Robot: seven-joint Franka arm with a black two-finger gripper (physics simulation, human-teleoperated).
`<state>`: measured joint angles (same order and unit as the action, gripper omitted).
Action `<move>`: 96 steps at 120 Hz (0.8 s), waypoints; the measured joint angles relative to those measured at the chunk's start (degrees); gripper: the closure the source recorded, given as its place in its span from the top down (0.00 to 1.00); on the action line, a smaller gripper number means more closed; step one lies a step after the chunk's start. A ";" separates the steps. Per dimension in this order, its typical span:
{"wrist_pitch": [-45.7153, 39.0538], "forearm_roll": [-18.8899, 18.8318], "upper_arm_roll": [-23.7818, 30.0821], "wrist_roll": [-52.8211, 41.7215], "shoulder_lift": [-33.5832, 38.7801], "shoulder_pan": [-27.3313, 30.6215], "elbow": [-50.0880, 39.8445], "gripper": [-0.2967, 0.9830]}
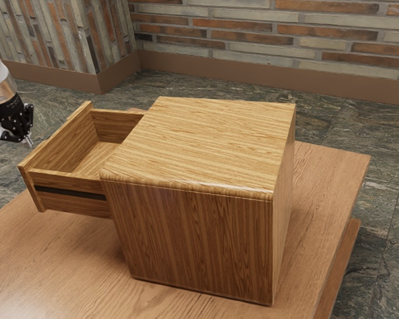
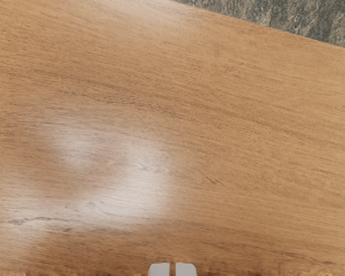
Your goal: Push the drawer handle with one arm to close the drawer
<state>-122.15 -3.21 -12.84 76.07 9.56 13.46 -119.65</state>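
At the exterior view's left edge, my black gripper (image 1: 28, 141) hangs in the air just outside the drawer's front panel (image 1: 56, 137), with a gap between them. Its two pale fingertips are together with nothing held; the gripper (image 2: 172, 269) also shows at the wrist view's lower edge, only a thin slit between the tips. The wooden drawer (image 1: 70, 182) stands well out of the cabinet (image 1: 199, 146), toward the exterior view's left, and its visible inside holds nothing. The panel's outer face is turned away from the camera, so the handle cannot be made out.
The cabinet rests on a wooden table (image 1: 332, 193), whose surface (image 2: 178, 109) lies below my hand in the wrist view. Beyond the table's edge is a dark stone floor (image 2: 299, 17). A brick wall (image 1: 272, 30) stands behind.
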 joint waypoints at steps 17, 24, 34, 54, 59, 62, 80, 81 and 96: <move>-0.54 0.60 1.64 0.95 -0.78 -0.04 -0.08 0.15; -0.78 0.85 2.32 1.29 -1.10 -0.14 -0.14 0.15; -1.04 1.06 3.27 1.72 -1.44 -0.07 -0.23 0.15; -1.83 1.38 3.88 2.42 -2.74 -0.07 -0.15 0.15; -1.98 1.46 4.21 2.56 -2.98 0.10 -0.08 0.16; -2.15 1.50 4.52 2.65 -3.15 0.23 -0.04 0.16; -3.42 1.87 6.23 3.19 -4.38 -0.38 0.11 0.16; -3.47 1.88 6.27 3.23 -4.45 -0.49 0.12 0.16; -4.16 1.93 6.95 3.76 -5.27 -1.66 0.38 0.16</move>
<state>-126.31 -1.28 -5.89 79.83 4.28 11.80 -119.27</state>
